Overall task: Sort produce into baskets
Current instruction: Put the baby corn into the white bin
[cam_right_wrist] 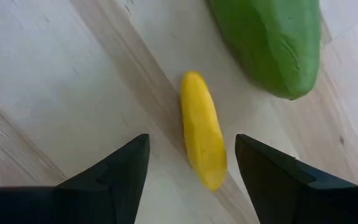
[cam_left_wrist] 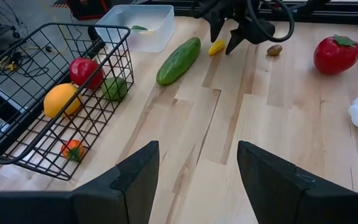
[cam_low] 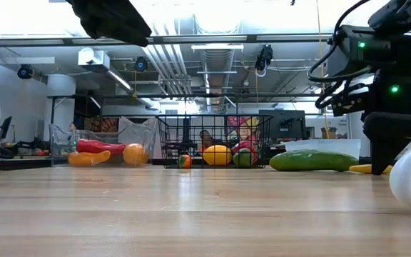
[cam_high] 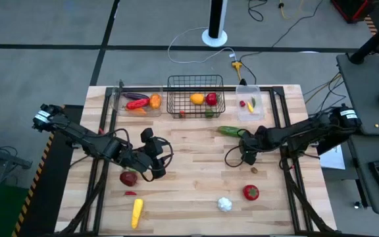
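1. The right tool (cam_right_wrist: 191, 177) was open wide around a small yellow pepper (cam_right_wrist: 202, 129) on the table (cam_high: 189, 168), beside the green cucumber (cam_right_wrist: 269, 43).
2. The left tool (cam_left_wrist: 197, 180) was open and empty, near the black basket (cam_left_wrist: 55, 106).

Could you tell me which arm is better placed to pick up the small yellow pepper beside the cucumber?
Right. Its claw hangs open directly over the small yellow pepper beside the cucumber; the left claw is farther off, across the table.
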### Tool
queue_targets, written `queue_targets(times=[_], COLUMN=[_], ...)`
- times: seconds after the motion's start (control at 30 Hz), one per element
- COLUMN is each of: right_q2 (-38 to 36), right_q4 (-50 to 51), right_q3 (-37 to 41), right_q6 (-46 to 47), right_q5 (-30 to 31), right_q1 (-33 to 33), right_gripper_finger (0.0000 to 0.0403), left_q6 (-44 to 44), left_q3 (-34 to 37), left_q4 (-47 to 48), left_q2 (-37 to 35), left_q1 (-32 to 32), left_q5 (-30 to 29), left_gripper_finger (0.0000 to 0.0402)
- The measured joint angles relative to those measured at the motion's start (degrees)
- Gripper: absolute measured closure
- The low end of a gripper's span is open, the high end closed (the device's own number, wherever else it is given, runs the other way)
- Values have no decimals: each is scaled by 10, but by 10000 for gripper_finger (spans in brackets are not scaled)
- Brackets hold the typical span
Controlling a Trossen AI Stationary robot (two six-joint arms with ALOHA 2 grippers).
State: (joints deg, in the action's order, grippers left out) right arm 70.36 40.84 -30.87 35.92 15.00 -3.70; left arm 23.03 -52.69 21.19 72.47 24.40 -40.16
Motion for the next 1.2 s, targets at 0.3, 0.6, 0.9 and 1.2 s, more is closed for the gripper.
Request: queue_targets(times=[0.3, 0.6, 0.9, 1.2], right_q2=[13, -9, -13, -17], right_q4=[-3, 2, 6, 5], right_q3=[0, 3, -37, -145], right_q6=[5, 16, 6, -31], right_q5=[-8, -19, -78, -105], right_q1=[0, 0, 0, 0], right_gripper_finger=[236, 350, 371, 372], left_q6=[3, 17, 25, 30], left_q3=[0, 0, 0, 0], left_q4=[-1, -1, -1, -2], left_q2=[0, 0, 0, 0], left_q1=[0, 0, 0, 0], left_q5=[0, 1, 2, 2], left_gripper_finger=[202, 202, 202, 202])
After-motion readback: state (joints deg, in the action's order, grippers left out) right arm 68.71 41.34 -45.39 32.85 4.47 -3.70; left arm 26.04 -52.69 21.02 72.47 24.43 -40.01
